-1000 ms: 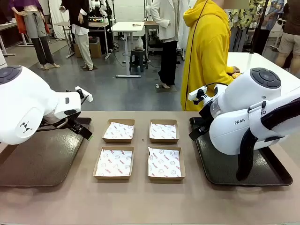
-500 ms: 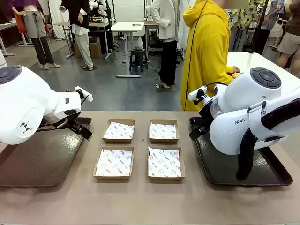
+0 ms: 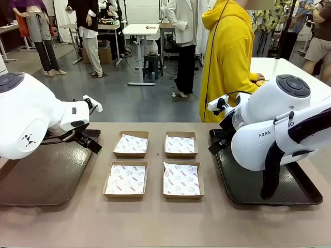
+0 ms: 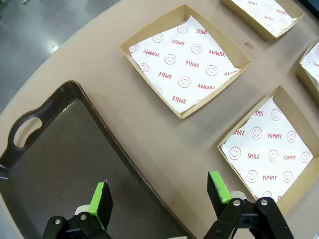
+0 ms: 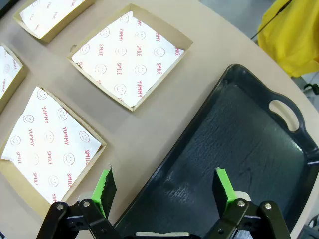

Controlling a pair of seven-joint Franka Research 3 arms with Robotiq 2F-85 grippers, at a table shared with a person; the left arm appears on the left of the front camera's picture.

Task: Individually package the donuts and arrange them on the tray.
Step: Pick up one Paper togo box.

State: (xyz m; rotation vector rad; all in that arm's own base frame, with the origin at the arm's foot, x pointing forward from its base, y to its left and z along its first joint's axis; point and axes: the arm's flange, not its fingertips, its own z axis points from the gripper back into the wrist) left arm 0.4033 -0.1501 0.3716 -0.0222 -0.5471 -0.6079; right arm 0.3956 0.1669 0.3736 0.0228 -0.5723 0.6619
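Donuts: whereabouts cannot be told; a tan shape (image 3: 257, 81) beside the person (image 3: 227, 62), on the far white table, is too small to identify. Left tray (image 3: 36, 181), dark. Left gripper (image 4: 162, 191) over its inner rim, fingers wide, holding nothing. Four paper-lined boxes (image 3: 125, 180) mid-table, two by two. Right gripper (image 5: 164, 186) over right tray (image 5: 239, 144) rim, fingers wide, holding nothing.

A: Front cam: right arm (image 3: 274, 134) covers much of right tray (image 3: 240, 186); left arm (image 3: 26, 119) hides left tray's (image 3: 51, 175) far-left part.
B: Orange bit (image 3: 259, 81) by person's sleeve?
A: Too small to tell. L wrist cam: corner box (image 4: 264, 17) cut off at top edge. R wrist cam: same w/ another box (image 5: 47, 15).
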